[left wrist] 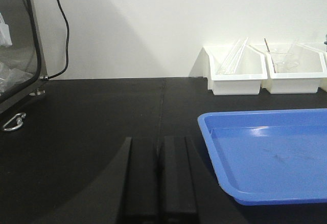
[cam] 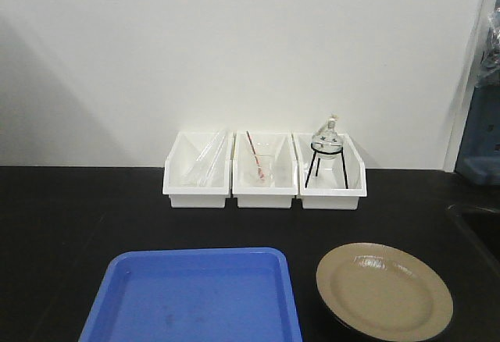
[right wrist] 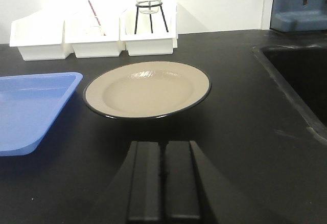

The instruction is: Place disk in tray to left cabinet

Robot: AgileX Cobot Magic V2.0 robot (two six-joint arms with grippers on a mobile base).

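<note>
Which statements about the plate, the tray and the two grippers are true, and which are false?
1. The plate lies in the blue tray. False: it sits on the black counter beside the tray.
2. Three white bins stand by the wall. True.
3. The right gripper is shut and empty. True.
4. The left gripper holds the tray. False: it is shut and holds nothing.

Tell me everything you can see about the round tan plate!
The plate is round and shallow, glossy tan inside with a thin black rim and a dark underside. It looks ceramic and is empty. It sits flat on the black counter, right of the blue tray without touching it. Nothing holds it; the right hand is shut, just short of it.
</note>
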